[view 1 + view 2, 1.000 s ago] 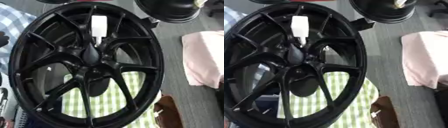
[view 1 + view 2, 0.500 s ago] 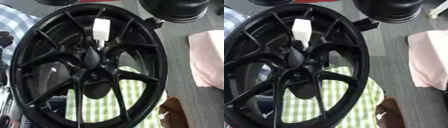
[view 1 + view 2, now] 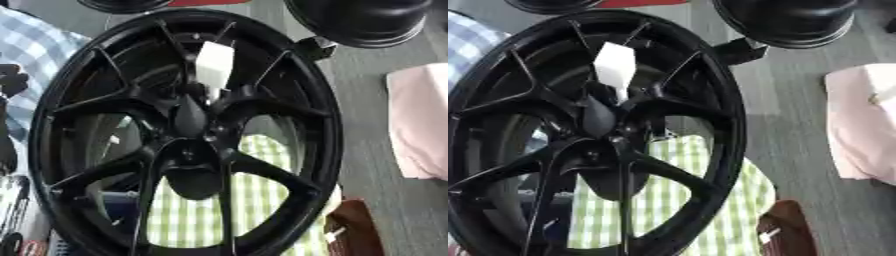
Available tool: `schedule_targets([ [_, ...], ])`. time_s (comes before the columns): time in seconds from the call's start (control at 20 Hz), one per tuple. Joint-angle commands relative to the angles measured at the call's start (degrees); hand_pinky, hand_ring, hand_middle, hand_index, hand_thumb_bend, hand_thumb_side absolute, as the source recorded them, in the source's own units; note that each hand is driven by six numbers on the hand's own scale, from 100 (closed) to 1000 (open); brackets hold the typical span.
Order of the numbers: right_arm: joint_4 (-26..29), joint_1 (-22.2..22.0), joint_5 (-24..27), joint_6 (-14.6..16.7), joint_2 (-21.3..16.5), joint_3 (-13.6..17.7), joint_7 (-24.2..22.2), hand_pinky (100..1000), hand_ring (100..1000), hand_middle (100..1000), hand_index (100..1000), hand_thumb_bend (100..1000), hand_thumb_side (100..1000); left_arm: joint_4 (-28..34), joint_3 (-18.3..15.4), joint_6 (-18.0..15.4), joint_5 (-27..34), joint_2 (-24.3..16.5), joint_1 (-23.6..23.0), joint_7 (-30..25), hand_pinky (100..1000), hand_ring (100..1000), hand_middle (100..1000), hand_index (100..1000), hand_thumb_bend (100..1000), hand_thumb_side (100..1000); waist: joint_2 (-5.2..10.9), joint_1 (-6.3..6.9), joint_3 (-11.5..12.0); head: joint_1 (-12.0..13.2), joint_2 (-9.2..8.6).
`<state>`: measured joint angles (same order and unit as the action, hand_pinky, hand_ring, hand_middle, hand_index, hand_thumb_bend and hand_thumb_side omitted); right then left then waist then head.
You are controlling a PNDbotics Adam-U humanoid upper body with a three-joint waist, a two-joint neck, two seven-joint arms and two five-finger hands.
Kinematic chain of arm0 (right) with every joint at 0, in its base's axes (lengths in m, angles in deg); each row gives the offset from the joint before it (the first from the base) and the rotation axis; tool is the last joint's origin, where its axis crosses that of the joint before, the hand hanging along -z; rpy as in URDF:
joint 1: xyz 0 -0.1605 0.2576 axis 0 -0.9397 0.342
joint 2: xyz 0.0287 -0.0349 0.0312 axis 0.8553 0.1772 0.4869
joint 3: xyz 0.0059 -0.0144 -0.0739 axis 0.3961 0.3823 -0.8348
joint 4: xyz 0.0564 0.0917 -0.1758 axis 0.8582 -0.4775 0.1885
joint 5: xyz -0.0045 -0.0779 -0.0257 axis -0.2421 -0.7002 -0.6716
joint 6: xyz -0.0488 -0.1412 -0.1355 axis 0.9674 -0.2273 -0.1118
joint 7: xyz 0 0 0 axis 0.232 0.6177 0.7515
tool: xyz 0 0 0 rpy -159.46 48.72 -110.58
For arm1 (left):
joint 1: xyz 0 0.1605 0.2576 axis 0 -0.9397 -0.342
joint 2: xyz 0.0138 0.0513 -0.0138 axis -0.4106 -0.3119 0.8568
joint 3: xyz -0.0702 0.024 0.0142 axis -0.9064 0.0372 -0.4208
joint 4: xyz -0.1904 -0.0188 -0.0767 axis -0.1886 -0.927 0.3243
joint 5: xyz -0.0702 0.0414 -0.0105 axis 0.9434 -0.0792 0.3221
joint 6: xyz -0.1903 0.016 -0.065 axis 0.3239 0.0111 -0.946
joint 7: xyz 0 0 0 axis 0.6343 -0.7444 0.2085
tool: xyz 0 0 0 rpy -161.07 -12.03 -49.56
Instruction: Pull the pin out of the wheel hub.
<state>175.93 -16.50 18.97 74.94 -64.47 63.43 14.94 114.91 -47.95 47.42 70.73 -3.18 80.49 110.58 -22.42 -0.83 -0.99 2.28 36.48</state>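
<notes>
Pin [image 3: 214,64] with a white blocky head stands in the black wheel hub [image 3: 188,120], its thin stem running down from the head into the middle of the wheel [image 3: 710,165], just above the dark centre cap. Wheel is large, glossy black, with thin forked spokes, and fills most of both views. Under it, seen through the lower spokes, lies a green-and-white checked cloth [image 3: 667,200]. A blue-and-white checked cloth [image 3: 35,55] shows past the rim at the left. A second black rounded wheel-like object [image 3: 789,20] sits beyond the wheel toward the far right. A pale pink cloth [image 3: 420,125] lies at the right on the grey surface. A brown object [image 3: 785,232] sits near the lower right. Dark shapes at the left edge [image 3: 10,82] may be part of the robot, but I cannot tell. No robot hand can be made out, so whether either is open or closed cannot be seen; nothing grips the pin
</notes>
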Motion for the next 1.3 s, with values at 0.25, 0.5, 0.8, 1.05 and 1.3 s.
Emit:
schedule_targets([
  [0.25,9.74,-1.24,6.06,-0.03,-0.3,-0.25,6.38,982,924,880,916,100,949,0.74,0.55,-0.04,0.07,-0.17,0.78,-1.02,737,636,586,779,100,703,1.64,-0.25,0.54,-0.97,-0.29],
  [0.5,13.46,0.86,9.93,-4.25,-0.5,-1.49,11.08,988,931,890,919,100,811,0.68,0.7,-0.05,0.13,-0.11,0.86,-1.21,737,635,587,779,100,703,1.76,-0.38,0.65,-1.17,-0.09],
  [0.8,16.71,2.17,11.93,-6.33,-0.53,-2.89,16.15,961,876,819,856,100,617,0.59,0.78,-0.05,0.17,-0.08,0.84,-1.28,737,634,587,778,100,705,1.68,-0.46,0.51,-1.34,-0.05],
  [1.05,17.28,4.04,16.39,-2.18,-0.59,-4.75,17.47,956,827,758,813,100,526,0.63,0.9,-0.09,0.2,-0.05,0.97,-1.41,736,633,587,778,100,704,1.64,-0.34,0.65,-1.38,-0.21],
  [1.3,17.3,5.9,20.32,0.86,0.16,-6.71,16.5,948,810,740,801,100,512,0.67,1.0,-0.08,0.26,0.04,1.03,-1.52,736,633,587,778,100,703,1.67,-0.18,1.01,-1.48,-0.27],
])
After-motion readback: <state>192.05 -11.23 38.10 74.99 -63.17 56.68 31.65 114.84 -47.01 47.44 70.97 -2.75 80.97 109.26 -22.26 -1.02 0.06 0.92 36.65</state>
